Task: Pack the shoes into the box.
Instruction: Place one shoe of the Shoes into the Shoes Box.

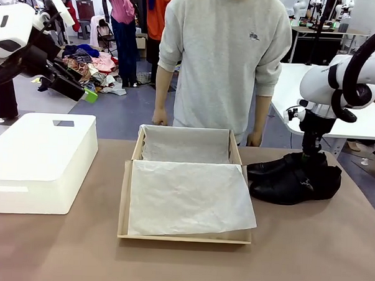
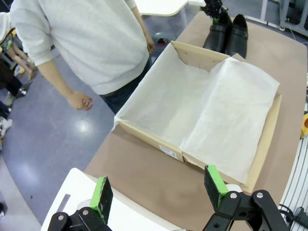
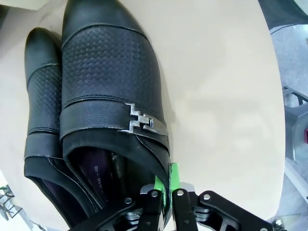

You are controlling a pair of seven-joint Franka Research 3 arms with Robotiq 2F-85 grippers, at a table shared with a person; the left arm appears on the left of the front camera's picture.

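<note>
The table (image 1: 307, 258) carries a white plastic bin (image 1: 40, 162) at the robot's left. The box (image 1: 124, 200) lies open at centre, lined with tissue paper (image 1: 188, 196). The shoes (image 1: 291, 179) stand side by side on the table, just right of the box. The right gripper (image 3: 167, 180) is clamped on the rim of one shoe's opening. The left gripper (image 2: 159, 185) is raised at the left, jaws wide apart, empty.

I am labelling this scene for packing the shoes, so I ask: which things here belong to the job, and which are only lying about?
Job: shoes, right gripper pinching one shoe's rim, cardboard box, tissue paper.
Lying about: white plastic box, clothes on the floor.
</note>
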